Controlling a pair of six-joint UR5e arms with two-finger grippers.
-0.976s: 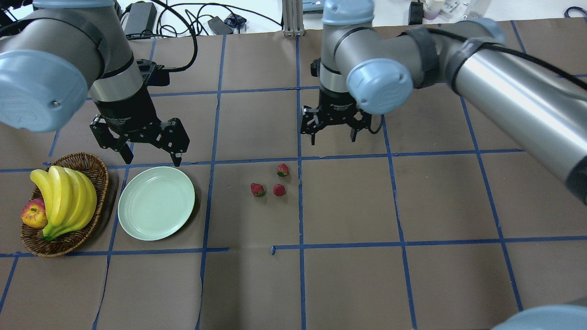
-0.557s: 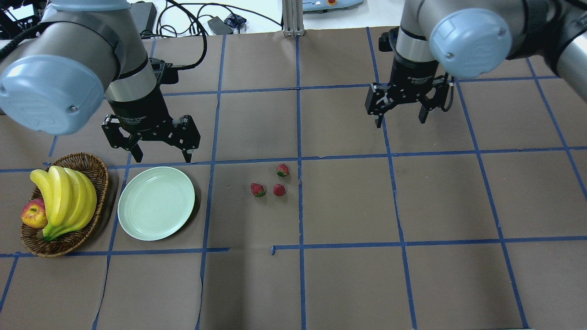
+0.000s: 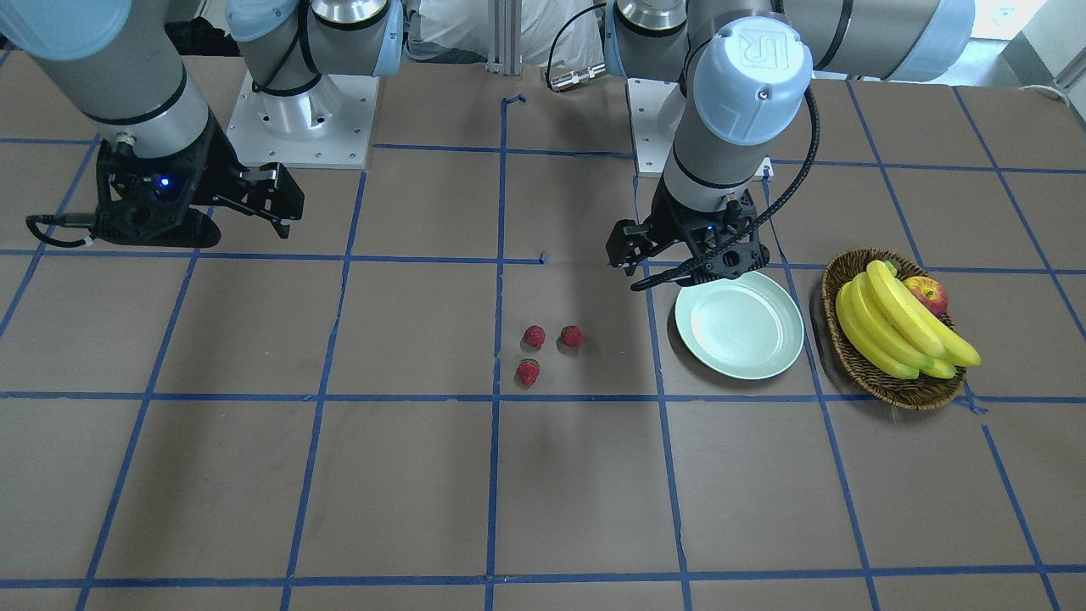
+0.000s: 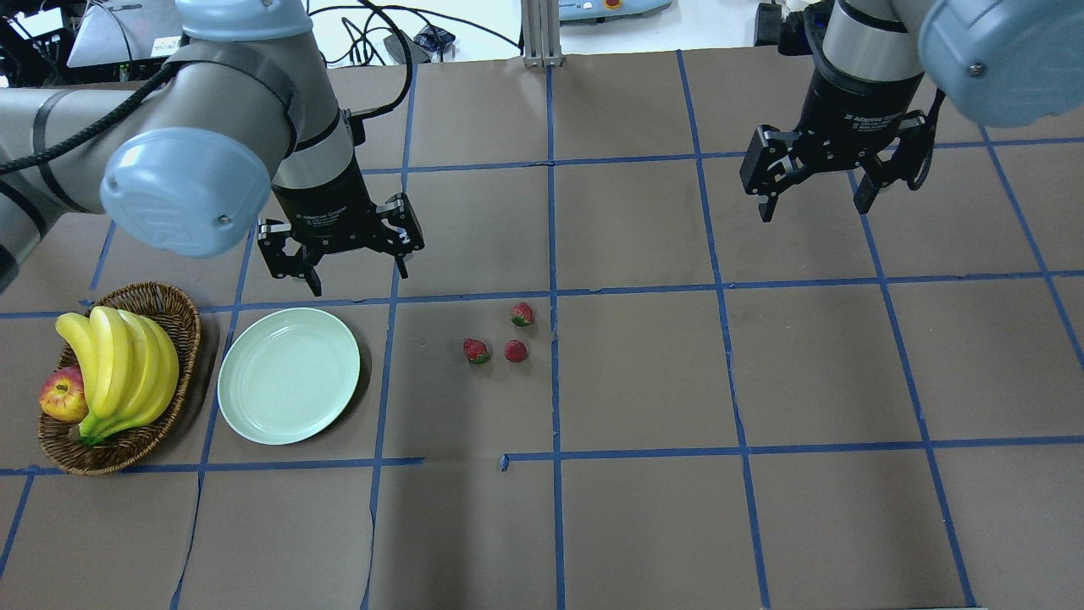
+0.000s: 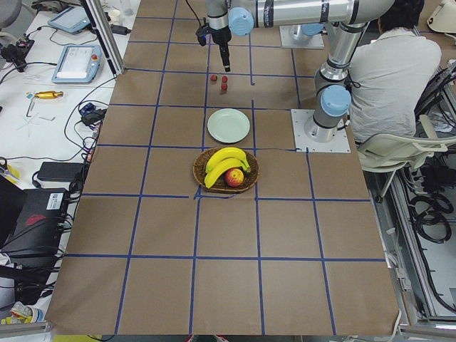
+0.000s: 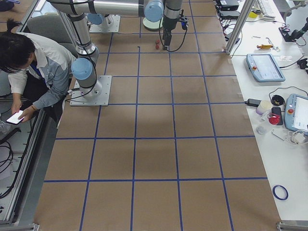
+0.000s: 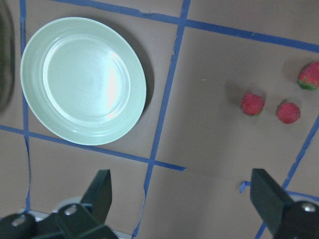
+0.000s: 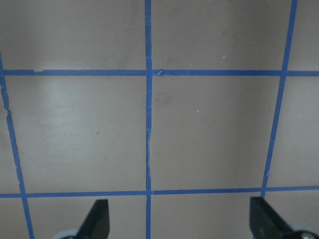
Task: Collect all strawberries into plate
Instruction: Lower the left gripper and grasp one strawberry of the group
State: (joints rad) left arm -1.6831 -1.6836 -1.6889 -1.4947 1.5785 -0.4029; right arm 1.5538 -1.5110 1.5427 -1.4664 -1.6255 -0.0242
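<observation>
Nothing collected yet: plate (image 4: 288, 377) sat empty at table's left, so I judged this the approach to berry #1. L end effector (image 4: 361, 282) hung at plate's 1 o'clock, pointing straight down, jaws wide, holding nothing. All 3 strawberries (image 4: 475, 350) lay clustered on the table at plate's 3 o'clock. Next: bring L over one berry w/o knocking its neighbours. R end effector (image 4: 813, 212) hovered at cluster's 2 o'clock, well apart, wide open, empty.

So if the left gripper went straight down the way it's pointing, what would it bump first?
Probably just the bare brown table, in the gap between the plate and the strawberries. The open left gripper looks aimed at neither.
</observation>
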